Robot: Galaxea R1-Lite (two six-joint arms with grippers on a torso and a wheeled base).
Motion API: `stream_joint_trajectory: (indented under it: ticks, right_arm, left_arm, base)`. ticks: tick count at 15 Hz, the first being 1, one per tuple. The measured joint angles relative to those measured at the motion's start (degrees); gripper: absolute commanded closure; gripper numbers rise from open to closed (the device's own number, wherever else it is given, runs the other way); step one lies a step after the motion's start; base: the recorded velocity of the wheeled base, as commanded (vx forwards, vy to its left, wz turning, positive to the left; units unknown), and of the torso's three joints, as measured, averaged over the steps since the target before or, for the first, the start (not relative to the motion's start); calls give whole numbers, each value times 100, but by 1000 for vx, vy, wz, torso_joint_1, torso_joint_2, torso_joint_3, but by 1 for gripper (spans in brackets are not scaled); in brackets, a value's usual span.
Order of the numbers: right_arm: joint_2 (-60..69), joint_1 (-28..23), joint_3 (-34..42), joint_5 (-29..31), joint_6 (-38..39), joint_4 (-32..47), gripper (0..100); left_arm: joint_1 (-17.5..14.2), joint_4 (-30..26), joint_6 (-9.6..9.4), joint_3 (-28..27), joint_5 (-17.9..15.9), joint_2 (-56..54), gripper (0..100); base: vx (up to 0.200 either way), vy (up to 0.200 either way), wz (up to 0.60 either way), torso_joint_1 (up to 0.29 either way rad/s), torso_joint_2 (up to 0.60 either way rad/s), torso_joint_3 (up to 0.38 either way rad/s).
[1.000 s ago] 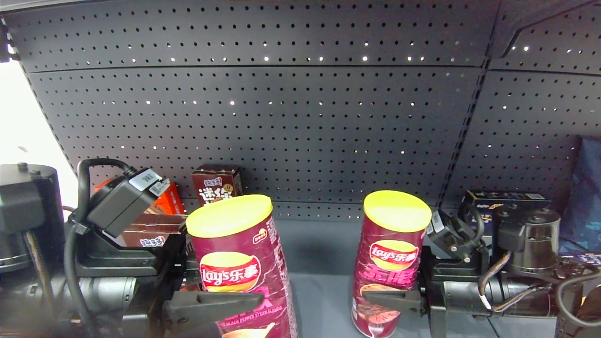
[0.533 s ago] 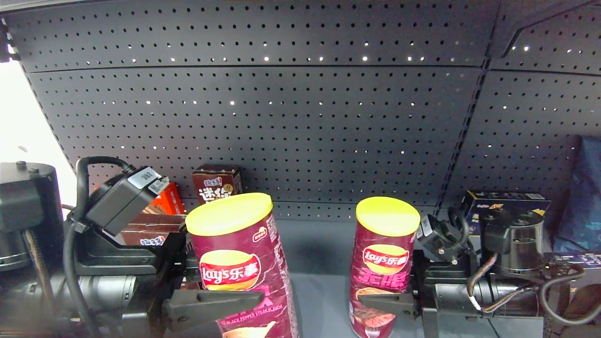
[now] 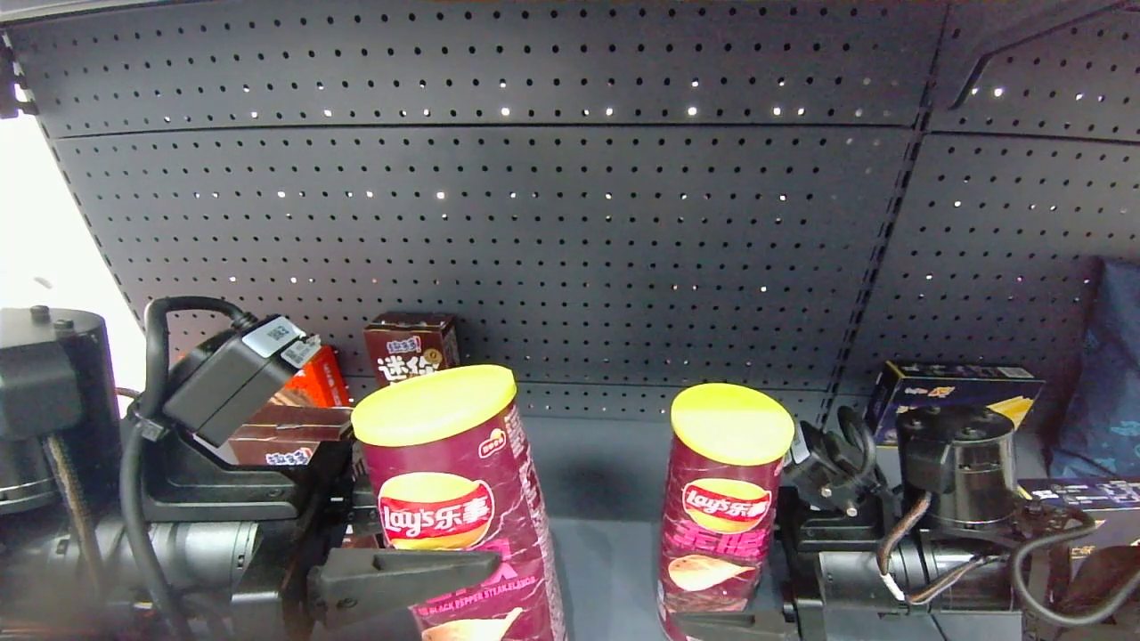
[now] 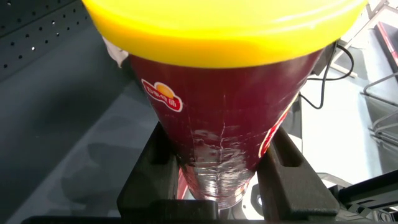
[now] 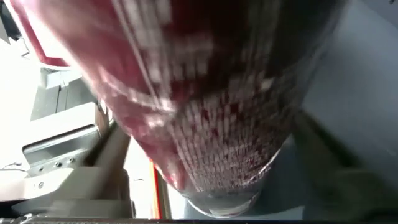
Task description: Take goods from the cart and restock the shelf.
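— What have your grippers got?

— My left gripper (image 3: 436,543) is clamped round the lower body of the left can (image 3: 450,499), a maroon crisp tube with a yellow lid. In the left wrist view I see one finger on each side of it. My right gripper (image 3: 726,596) is open around the right can (image 3: 726,507).

— Where are the cans?

— Both are over the shelf (image 3: 606,534), near its front edge and well apart from each other. The left one leans a little and the right one is close to upright. I can't see either base, so I can't tell whether the left one touches the deck.

— Which step is that?

— Placing, I'd say. The goods are at the shelf but only the right one is released.

— And next?

— Straighten the left can, carry it farther in toward the pegboard back (image 3: 534,249), and lower it until it stands. There is open deck between the brown box (image 3: 411,349) on the far left and the dark blue box (image 3: 957,385) on the far right. Then I part the left fingers and draw back level, so I don't tip the tall tubes.
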State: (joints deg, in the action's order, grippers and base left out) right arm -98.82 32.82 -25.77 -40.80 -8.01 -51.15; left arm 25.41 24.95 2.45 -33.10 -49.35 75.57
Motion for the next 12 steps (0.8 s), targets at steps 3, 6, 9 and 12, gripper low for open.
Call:
stream_joint_trajectory:
  ticks: [3,6,9,12]
  right_arm:
    - [108,-60,96,5,13,-2,0]
    - [367,-195,389,11,13,2,0]
    - [773,-280,667,13,27,13,0]
    - [1332,-341,940,18,32,35,0]
  left_arm:
    - [-2,2,0,20,-5,0,100]
    - [-2,0,-2,49,5,-24,100]
    - [-7,-7,-2,112,6,-79,100]
    - [-11,-2,0,121,22,-116,100]
  base:
    - [0,0,0,0,0,0]
    - [0,0,0,0,0,0]
    - [0,0,0,0,0,0]
    - [0,0,0,0,0,0]
